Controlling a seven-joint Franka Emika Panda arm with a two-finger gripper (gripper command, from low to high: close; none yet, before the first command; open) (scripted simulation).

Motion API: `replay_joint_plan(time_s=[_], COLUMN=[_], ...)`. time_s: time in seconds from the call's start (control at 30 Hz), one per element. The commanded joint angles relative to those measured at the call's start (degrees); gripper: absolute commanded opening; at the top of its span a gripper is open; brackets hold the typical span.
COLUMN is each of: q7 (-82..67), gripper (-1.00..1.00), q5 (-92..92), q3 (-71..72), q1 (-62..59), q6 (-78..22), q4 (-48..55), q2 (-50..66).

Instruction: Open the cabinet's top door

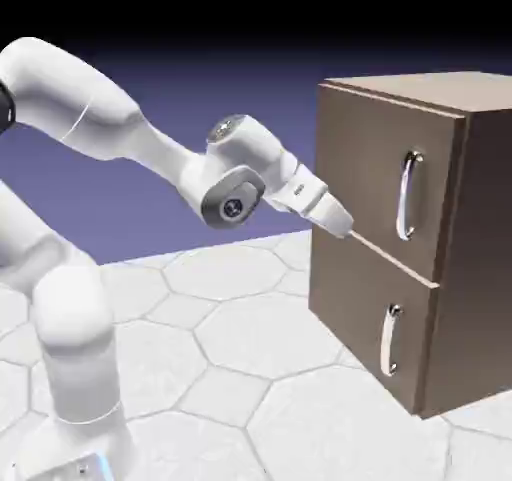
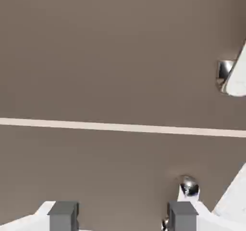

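We see the top door (image 1: 375,174) on the upper part of the brown cabinet (image 1: 490,92), at the exterior view's right. It looks closed. Its long, curvy silver handle (image 1: 405,195) stands upright near the door's edge on the exterior view's right. A pale line (image 1: 392,259) runs under the top door. Below that line we see the shorter door (image 1: 365,314), with a smaller silver handle (image 1: 390,340) near its edge on the same side.

The claw (image 2: 123,216) is in front of the cabinet. Its two grey tips are wide apart, with nothing between them, so it is let go and holds nothing. The white arm (image 1: 165,154) comes in from the exterior view's left and tilts down toward the pale line. The floor (image 1: 225,389) is white with big tile shapes. Behind it all we see a blue-violet wall (image 1: 240,84), black at the top.
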Motion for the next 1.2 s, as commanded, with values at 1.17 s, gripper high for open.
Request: replay_joint_plan(time_s=[1.17], q7=[58.10], gripper=[0.00], q5=[-89.72], q3=[-38.18], q1=[33.39], q6=[-10.84], q4=[9.39], q2=[-19.87])
